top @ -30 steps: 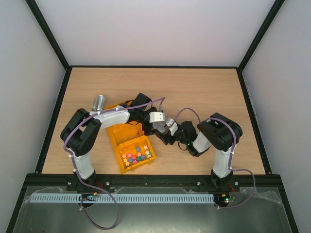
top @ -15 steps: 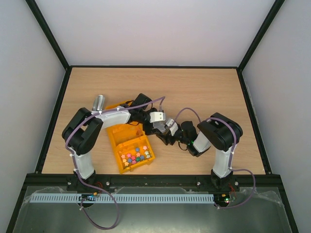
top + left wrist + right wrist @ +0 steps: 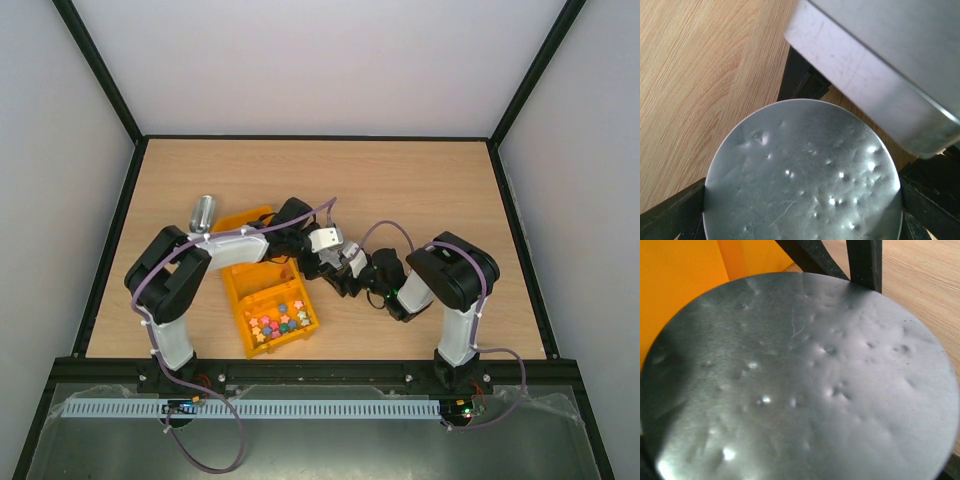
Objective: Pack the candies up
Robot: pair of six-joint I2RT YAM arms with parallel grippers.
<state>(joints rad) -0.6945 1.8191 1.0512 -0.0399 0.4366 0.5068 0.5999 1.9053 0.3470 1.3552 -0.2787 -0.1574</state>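
Observation:
The candies (image 3: 281, 320) are small multicoloured pieces lying in the open orange box (image 3: 236, 290) on the left of the table. Both grippers meet just right of that box. A round, dented metal disc (image 3: 805, 175) fills the left wrist view, and my left gripper (image 3: 802, 202) is shut on it, with a black finger (image 3: 672, 212) at each side of its rim. The same disc (image 3: 800, 375) fills the right wrist view, spanning the jaws of my right gripper (image 3: 800, 440), which holds it from the opposite side. From above, the wrists (image 3: 335, 262) hide the disc.
A shiny metal cylinder (image 3: 204, 212) lies on the table at the far left, behind the box's raised lid (image 3: 245, 220). The grey housing of the right wrist (image 3: 880, 65) hangs just past the disc. Bare wood (image 3: 420, 180) lies behind and to the right.
My left arm has shifted slightly toward the near right, uncovering more of the orange lid. The right arm has not moved.

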